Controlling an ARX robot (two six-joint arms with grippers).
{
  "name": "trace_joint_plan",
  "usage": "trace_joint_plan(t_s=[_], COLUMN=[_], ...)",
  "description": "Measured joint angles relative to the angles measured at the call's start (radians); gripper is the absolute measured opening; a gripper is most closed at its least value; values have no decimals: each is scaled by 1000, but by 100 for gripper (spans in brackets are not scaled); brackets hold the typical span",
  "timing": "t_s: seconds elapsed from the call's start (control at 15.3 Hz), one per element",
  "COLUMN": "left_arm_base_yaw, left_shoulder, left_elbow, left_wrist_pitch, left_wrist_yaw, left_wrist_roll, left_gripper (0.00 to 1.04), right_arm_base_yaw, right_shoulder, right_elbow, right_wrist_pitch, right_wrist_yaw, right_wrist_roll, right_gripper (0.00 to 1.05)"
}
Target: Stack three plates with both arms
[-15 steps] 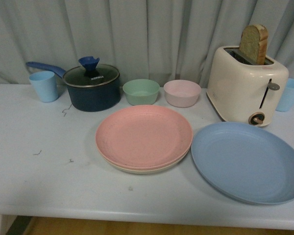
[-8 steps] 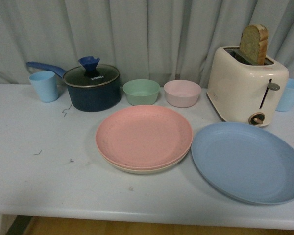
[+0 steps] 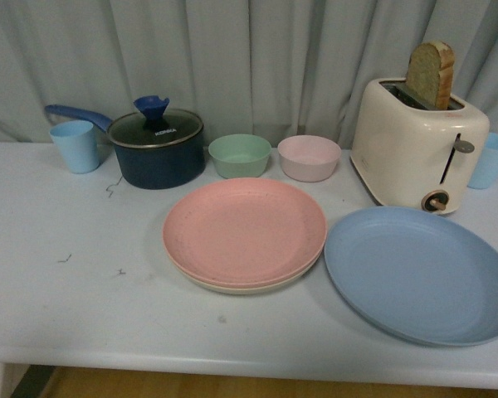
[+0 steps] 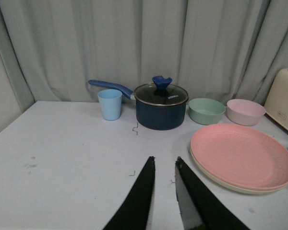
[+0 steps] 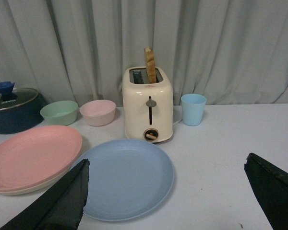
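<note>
The pink plate (image 3: pixel 244 230) lies on top of the beige plate (image 3: pixel 249 288) in the middle of the table; only the beige rim shows. The blue plate (image 3: pixel 419 274) lies alone to their right, touching or nearly touching them. Neither arm shows in the front view. In the left wrist view my left gripper (image 4: pixel 163 163) is slightly open and empty above bare table, left of the pink plate (image 4: pixel 242 154) and beige rim (image 4: pixel 240 188). In the right wrist view my right gripper (image 5: pixel 167 165) is wide open and empty, held back from the blue plate (image 5: pixel 127 177); the pink plate (image 5: pixel 31 155) lies beside it.
Along the back stand a light blue cup (image 3: pixel 75 145), a dark blue lidded pot (image 3: pixel 156 149), a green bowl (image 3: pixel 240 155), a pink bowl (image 3: pixel 309 157), a cream toaster (image 3: pixel 417 149) holding a bread slice, and another blue cup (image 3: pixel 490 159). A grey curtain hangs behind.
</note>
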Motion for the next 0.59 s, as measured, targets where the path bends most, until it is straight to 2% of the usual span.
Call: trace_joint_plan(t_s=[0.13, 0.2, 0.26, 0.39, 0.46, 0.52, 0.59], left_arm_base_yaw=[0, 0, 0, 0, 0, 0, 0], left_shoulder=[0, 0, 0, 0, 0, 0, 0], left_elbow=[0, 0, 0, 0, 0, 0, 0], left_wrist_pitch=[0, 0, 0, 0, 0, 0, 0], left_wrist_yaw=[0, -1, 0, 0, 0, 0, 0], left_wrist_roll=[0, 0, 0, 0, 0, 1, 0], left_gripper=[47, 57, 64, 84, 93, 100, 97], right_arm_base_yaw=[0, -36, -117, -220, -228, -229, -214], right_shoulder=[0, 23, 125, 406, 506, 702, 900], right_elbow=[0, 4, 13, 72, 104, 180, 276], right_wrist_pitch=[0, -3, 75, 311, 405, 563, 689], right_wrist_yaw=[0, -97, -235, -370, -376, -344, -258], right_wrist_roll=[0, 33, 77, 138, 152, 166, 176], right_gripper=[98, 98, 98, 98, 98, 98, 98])
